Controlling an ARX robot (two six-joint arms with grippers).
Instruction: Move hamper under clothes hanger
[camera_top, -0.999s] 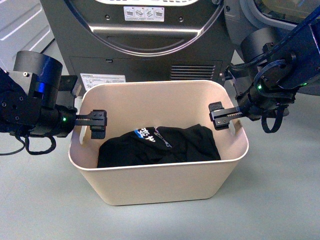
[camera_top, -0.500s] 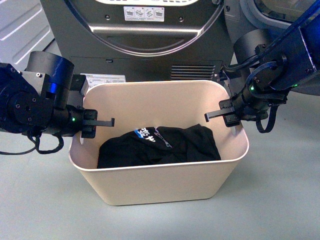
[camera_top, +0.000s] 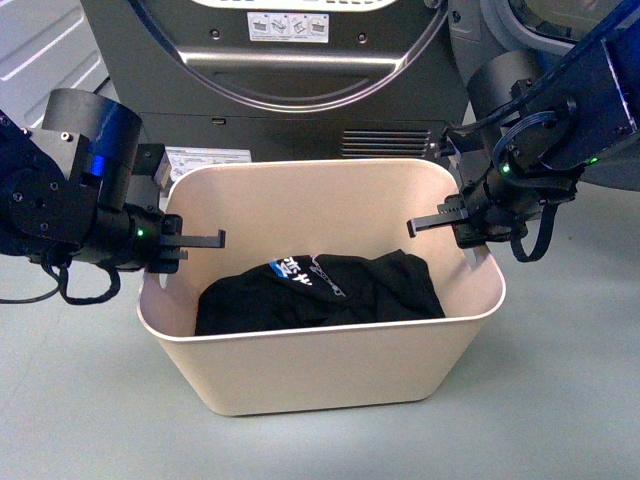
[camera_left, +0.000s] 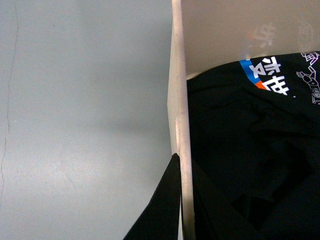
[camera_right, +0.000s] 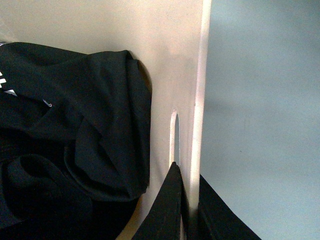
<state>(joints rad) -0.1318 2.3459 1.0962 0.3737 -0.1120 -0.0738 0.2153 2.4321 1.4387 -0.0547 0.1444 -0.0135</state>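
**Hamper gripped at both short walls, in front of dryer**

The hamper (camera_top: 320, 375) stands upright on the grey floor (camera_top: 560, 400) in the middle of the front view. The dark grey dryer (camera_top: 290, 90) is close behind it at 12 o'clock.

A black garment (camera_top: 320, 290) with blue and white print lies crumpled in its bottom.

The left gripper (camera_left: 183, 161) sits at the hamper's 9 o'clock wall, astride the rim. Its outer finger (camera_left: 160, 210) lies against the outside of the wall. The inner one is hard to separate from the black cloth, so the hold appears closed on the wall rather than plainly so.

The right gripper (camera_right: 187, 170) sits at the 3 o'clock wall. It is pinched onto the rim with one finger on each face, just beside the slot handle (camera_right: 173, 135).
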